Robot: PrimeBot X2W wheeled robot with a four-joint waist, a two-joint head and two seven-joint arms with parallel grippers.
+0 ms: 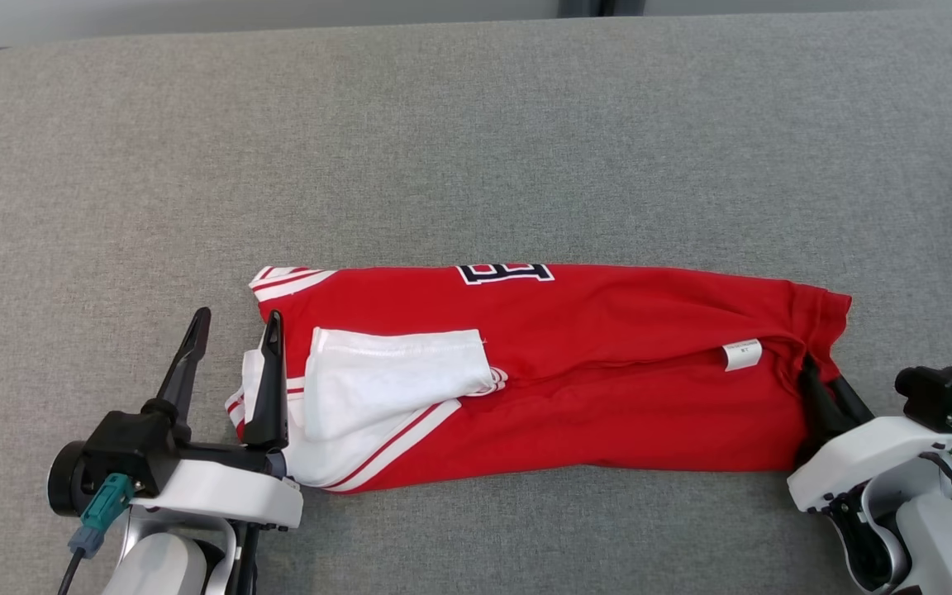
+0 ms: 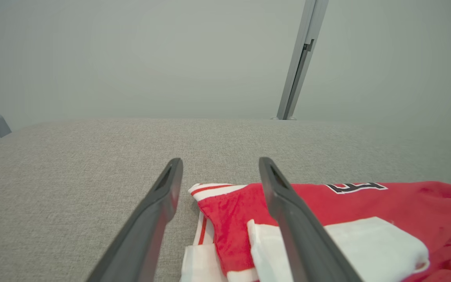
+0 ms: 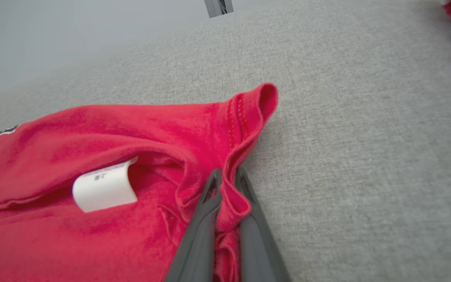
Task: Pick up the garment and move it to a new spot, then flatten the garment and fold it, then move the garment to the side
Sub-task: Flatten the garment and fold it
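— Red jersey cloth, wasn't it? Where did the garment (image 1: 575, 397) lie?
— Folded into a long band across the grey table (image 1: 476, 124), near the robot's edge, with the white sleeve (image 1: 393, 372) laid on top, which made the bundle narrow.
— And the grippers?
— The right gripper (image 3: 228, 174) was clamped on the hem corner, cloth bunched between its fingers. The left gripper (image 1: 239, 314) stood wide apart and empty, one finger over the sleeve end, held back above the table.
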